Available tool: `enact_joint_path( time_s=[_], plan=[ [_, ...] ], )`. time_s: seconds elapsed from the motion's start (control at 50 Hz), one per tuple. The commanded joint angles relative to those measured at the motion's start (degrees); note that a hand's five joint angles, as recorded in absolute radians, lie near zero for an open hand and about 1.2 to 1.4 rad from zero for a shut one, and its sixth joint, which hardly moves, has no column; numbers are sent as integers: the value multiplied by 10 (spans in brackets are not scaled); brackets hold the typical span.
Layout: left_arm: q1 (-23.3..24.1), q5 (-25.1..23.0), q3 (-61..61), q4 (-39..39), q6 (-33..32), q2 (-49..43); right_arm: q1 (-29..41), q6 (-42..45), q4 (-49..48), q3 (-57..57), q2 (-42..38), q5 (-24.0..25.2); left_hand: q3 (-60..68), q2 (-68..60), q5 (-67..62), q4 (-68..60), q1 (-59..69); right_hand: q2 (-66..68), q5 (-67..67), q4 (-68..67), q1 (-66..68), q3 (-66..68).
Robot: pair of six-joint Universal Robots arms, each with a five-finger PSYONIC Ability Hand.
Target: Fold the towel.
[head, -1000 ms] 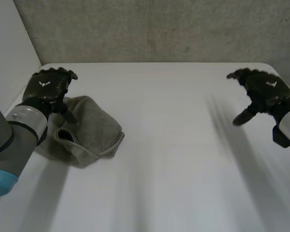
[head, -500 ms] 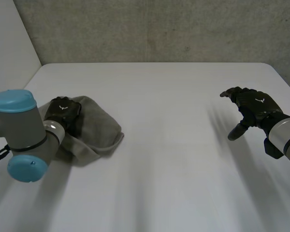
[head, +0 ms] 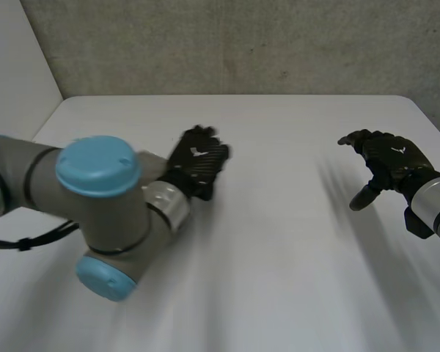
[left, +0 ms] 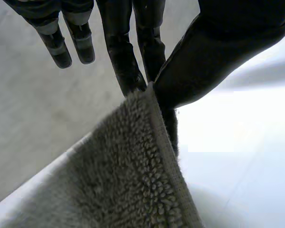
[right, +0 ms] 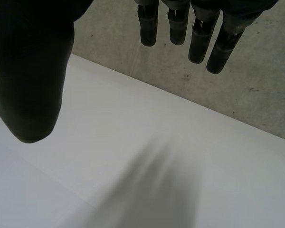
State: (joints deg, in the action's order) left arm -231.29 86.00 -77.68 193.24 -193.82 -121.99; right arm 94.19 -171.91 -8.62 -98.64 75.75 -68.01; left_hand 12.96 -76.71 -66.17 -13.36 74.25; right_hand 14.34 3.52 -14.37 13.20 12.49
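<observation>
Grey terry towel (left: pixel 128 185) is in your left hand (head: pixel 198 158): the left wrist view shows its hemmed edge pinched between the thumb and straight fingers (left: pixel 126 61). That hand is above the white tabletop (head: pixel 279 257), just left of its middle. Near the right edge, your right hand (head: pixel 392 155) hovers with fingers spread and thumb apart, empty.

The left arm (head: pixel 99 191) reaches across the white table (head: pixel 279 249), the left hand (head: pixel 198 163) just left of its middle, and the right hand (head: pixel 387 158) hangs well apart over the right side, fingers loosely spread, thumb down.
</observation>
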Motion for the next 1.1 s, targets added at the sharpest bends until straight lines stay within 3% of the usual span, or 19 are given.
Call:
enact_joint_path(
  time_s=[0.02,0.12,0.24,0.26,0.28,0.3,0.32,0.38,0.62,0.72,0.9,1.04,1.1],
  plan=[
    [67,-1,39,2,96,-2,-1,0,0,0,1,0,-30,-33,-38,34,58,-43,-35,44,-32,-25],
    [96,-15,42,19,146,4,-1,0,0,1,2,0,-30,-33,-38,34,58,-43,-35,44,-32,-25],
    [106,-58,32,30,151,4,0,0,0,0,2,0,-30,-33,-38,34,58,-43,-35,44,-32,-25],
    [105,-71,31,29,150,-1,1,0,0,0,2,-1,-30,23,18,34,1,-43,-35,44,-32,-25],
    [105,-77,31,25,146,-4,1,0,0,0,3,-1,-30,325,320,34,-301,-43,-35,44,-32,-25],
    [105,-77,31,25,146,-4,1,0,0,0,3,-1,-30,328,323,34,-304,-43,-35,44,-32,-25],
    [102,-79,29,22,143,-4,1,1,0,-1,3,-1,-30,532,526,34,-507,-43,-35,44,-32,-25],
    [89,-80,18,12,134,-6,1,0,0,-1,5,-1,-30,644,639,34,-620,-43,-35,44,-32,-25],
    [-19,-87,-78,-30,134,81,7,1,7,-1,19,1,-30,653,648,34,-629,-43,-35,44,-32,-25],
    [-113,-88,-125,-25,129,144,25,-2,13,-2,35,7,-30,650,644,34,-625,-43,-35,44,-32,-25],
    [-214,-88,-132,-27,87,153,141,-3,46,24,25,12,-30,648,643,34,-624,-43,-35,44,-32,-25],
    [-275,-88,-140,-25,50,147,258,-9,48,142,-88,-5,-30,645,639,34,-620,-43,-35,44,-32,-25],
    [-283,-88,-144,-24,50,147,274,-11,48,172,-113,-11,-30,643,638,34,-618,-43,-35,44,-32,-25]
  ],
)
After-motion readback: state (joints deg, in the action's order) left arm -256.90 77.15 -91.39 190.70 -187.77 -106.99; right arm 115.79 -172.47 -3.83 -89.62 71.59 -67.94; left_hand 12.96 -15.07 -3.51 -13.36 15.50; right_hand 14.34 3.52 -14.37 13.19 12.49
